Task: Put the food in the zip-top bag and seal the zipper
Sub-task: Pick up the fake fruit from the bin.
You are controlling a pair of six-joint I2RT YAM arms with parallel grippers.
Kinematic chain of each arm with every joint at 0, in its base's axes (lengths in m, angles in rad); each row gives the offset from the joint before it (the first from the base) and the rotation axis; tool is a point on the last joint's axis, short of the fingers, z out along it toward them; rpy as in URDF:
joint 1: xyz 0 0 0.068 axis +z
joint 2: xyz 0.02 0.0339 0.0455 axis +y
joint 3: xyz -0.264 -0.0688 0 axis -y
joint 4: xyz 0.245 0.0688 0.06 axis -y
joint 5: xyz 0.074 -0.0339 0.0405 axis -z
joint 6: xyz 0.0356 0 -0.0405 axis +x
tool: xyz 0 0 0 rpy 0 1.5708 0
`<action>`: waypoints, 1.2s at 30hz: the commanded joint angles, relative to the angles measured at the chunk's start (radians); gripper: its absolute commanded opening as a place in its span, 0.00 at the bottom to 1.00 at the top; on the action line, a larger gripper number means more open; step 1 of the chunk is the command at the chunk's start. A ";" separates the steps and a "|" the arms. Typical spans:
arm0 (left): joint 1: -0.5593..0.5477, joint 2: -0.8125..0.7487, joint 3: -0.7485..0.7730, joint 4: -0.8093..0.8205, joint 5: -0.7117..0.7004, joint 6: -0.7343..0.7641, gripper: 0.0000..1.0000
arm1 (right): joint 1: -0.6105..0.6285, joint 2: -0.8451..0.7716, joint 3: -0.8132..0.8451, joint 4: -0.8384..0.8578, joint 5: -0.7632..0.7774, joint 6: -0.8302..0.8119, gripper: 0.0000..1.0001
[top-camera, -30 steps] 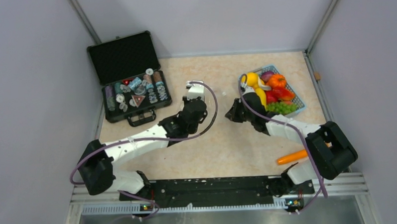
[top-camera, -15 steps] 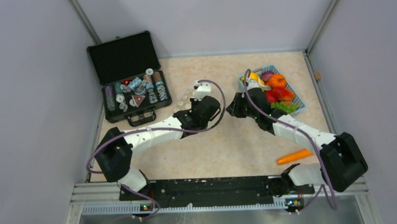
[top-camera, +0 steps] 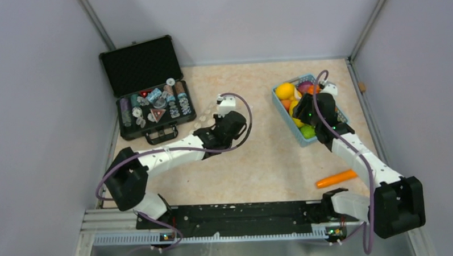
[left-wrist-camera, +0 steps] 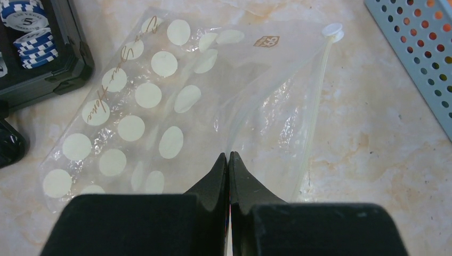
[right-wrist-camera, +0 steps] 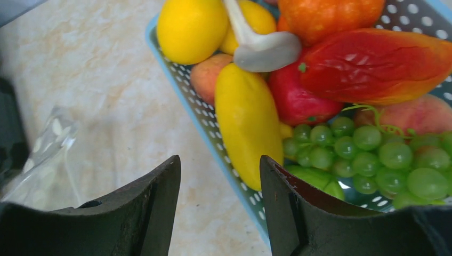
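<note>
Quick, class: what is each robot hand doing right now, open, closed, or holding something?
Left hand: closed, pinching the zip-top bag.
Right hand: open, holding nothing, above the blue basket rim.

The bench (top-camera: pixel 259 161) was a beige, marbled slab. 4 things lay directly on it. An open black case (top-camera: pixel 155 116) sat at the far left. Near it, toward the middle, the zip-top bag (left-wrist-camera: pixel 176 106) lay mostly flat, its zipper (left-wrist-camera: pixel 314 101) edge turned toward the light-blue basket (right-wrist-camera: pixel 205 128) at the far right. 1 orange carrot (top-camera: pixel 336 178) lay alone at the near right, well apart from the basket.
</note>
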 commanded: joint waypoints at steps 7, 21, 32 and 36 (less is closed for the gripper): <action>0.020 -0.099 -0.057 0.079 0.061 0.006 0.00 | -0.040 0.104 0.084 -0.073 -0.001 -0.154 0.57; 0.024 -0.111 -0.069 0.101 0.091 0.023 0.00 | -0.044 0.137 0.032 0.061 0.123 -0.088 0.98; 0.033 -0.129 -0.077 0.122 0.080 0.035 0.00 | -0.050 0.337 0.192 -0.075 0.031 -0.128 0.64; 0.035 -0.134 -0.081 0.120 0.078 0.036 0.00 | -0.050 0.319 0.173 -0.070 0.045 -0.130 0.55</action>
